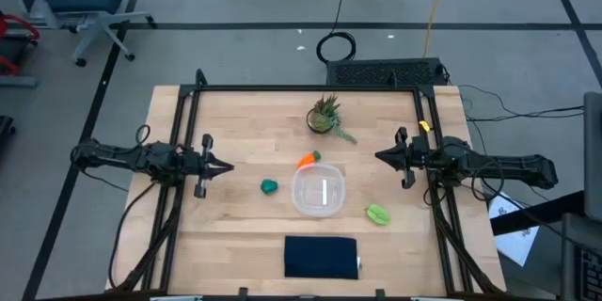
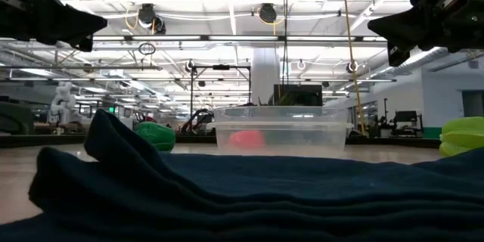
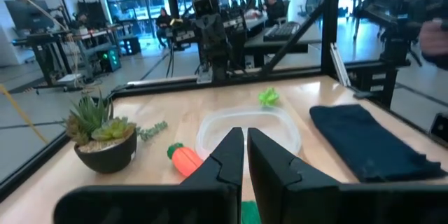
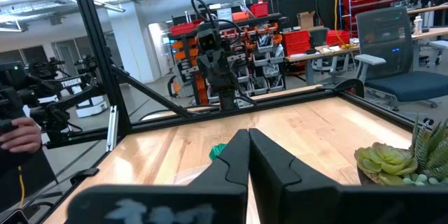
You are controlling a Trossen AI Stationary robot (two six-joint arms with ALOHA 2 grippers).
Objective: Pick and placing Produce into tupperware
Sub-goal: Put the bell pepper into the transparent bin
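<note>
- Tub (image 1: 318,192) sits mid-counter (image 1: 245,122), clear and empty, nothing over its rim.
- Carrot (image 1: 308,160) lies just beside the tub's far-left corner, close enough that I cannot tell whether it touches.
- Dark green lump (image 1: 269,186) lies on the counter near the tub's left side, apart from it.
- Leaf piece (image 1: 378,213) lies near the tub's near-right corner, also apart.
- Potted plant (image 1: 325,115) stands beyond the carrot; navy cloth (image 1: 321,256) lies at the near edge. Neither belongs to the job.
- Left gripper (image 1: 229,166) hangs over the counter's left side, pointing inward, jaws pressed nearly together and holding nothing.
- Right gripper (image 1: 379,157) mirrors it on the right side, jaws fully shut, empty.
- Both are raised well off the counter in the low view, clear of every piece.
- Judged step: the very start; no piece is in the tub and no pick has begun.
- Next move likely calls for one arm to spread its jaws, drop over a piece and close on it. The lump suits the left arm, the leaf piece the right.
- The carrot needs care: so close to the tub wall, jaws may nudge the tub.
</note>
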